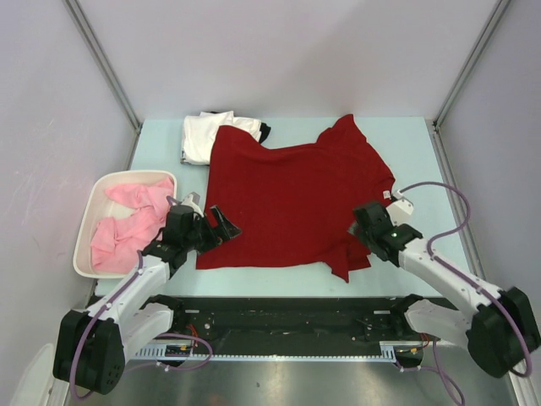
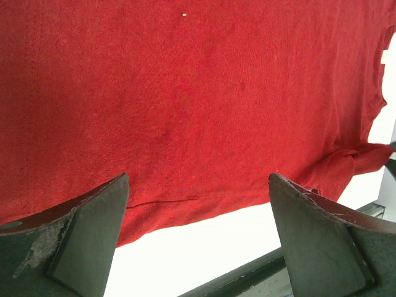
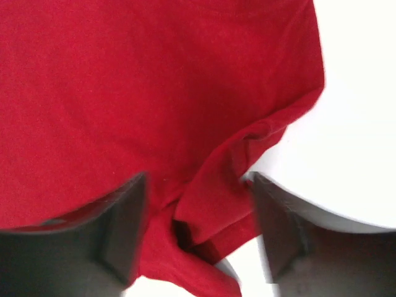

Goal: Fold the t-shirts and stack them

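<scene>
The dark red t-shirt (image 1: 292, 199) lies unfolded at frame centre on the bench (image 1: 414, 144), left claw (image 1: 218, 225) and right claw (image 1: 369, 222) both open at its lower edge; the white t-shirt (image 1: 199, 139), apparently folded, sits upper left; the pink t-shirt (image 1: 127, 224) lies in the basket (image 1: 83, 241).

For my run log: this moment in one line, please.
dark red shirt spread on table | left fingers open over hem | right fingers open around bunched sleeve | pink shirt in basket
</scene>
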Available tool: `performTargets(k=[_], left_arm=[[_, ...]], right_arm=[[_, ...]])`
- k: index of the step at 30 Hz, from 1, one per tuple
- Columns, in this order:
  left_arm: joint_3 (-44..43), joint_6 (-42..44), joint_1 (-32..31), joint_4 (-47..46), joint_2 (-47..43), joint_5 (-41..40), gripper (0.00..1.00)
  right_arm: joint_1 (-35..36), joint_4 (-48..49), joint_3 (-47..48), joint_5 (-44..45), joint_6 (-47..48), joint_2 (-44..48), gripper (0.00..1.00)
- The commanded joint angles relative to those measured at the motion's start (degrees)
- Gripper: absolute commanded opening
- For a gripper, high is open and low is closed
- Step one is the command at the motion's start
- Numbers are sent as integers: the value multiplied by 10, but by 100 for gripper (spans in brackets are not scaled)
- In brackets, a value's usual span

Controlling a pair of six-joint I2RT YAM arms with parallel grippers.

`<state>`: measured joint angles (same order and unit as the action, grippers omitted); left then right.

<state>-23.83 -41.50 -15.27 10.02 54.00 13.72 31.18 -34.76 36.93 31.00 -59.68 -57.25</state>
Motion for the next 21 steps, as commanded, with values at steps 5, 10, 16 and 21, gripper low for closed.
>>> performTargets(k=[5, 10, 16, 21], left_arm=[[-10, 14, -3, -10, -1, 3, 99], [-10, 13, -3, -11, -5, 7, 99], [-12, 12, -3, -8, -9, 10, 99], [-14, 11, -3, -9, -2, 10, 99]], right_arm=[[23, 15, 19, 23, 31, -18, 100], [55, -91, 18, 48, -5, 60, 100], [99, -148, -7, 6, -45, 59, 100], [108, -138, -26, -1, -48, 24, 90]])
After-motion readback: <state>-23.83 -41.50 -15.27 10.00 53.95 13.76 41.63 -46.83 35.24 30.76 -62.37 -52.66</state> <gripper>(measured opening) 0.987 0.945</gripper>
